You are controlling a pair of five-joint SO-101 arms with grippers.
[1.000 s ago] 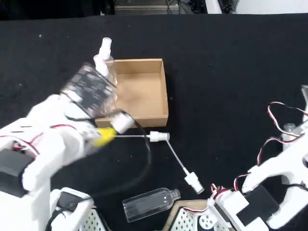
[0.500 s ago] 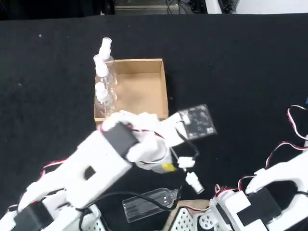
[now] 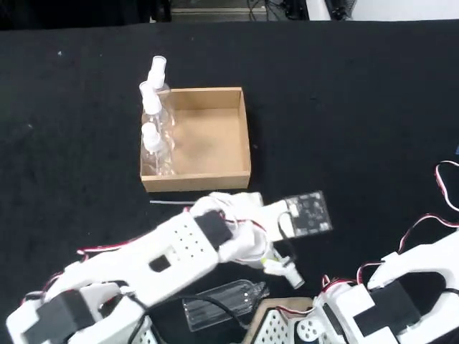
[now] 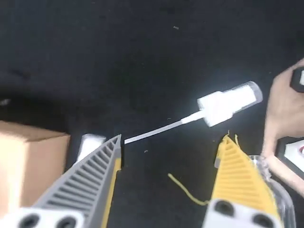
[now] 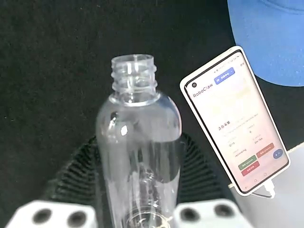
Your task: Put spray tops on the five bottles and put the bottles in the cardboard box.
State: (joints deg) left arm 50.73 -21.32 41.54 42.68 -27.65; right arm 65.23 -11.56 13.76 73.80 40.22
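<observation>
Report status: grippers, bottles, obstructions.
Left gripper open at loose spray top. Right gripper shut on uncapped bottle. Three capped bottles in box; spare bottle lies on table.

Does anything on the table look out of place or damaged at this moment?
Yes. One uncapped clear plastic bottle lies on its side on the black cloth, and a white spray top lies loose near it. A thin yellow strand trails between the left gripper fingers, like frayed material.

Left arm (image 3: pixel 165 254) stretched low, left end effector (image 4: pixel 173 142) wide open, right end effector (image 5: pixel 138 164) clamping bottle (image 5: pixel 135 114)
</observation>
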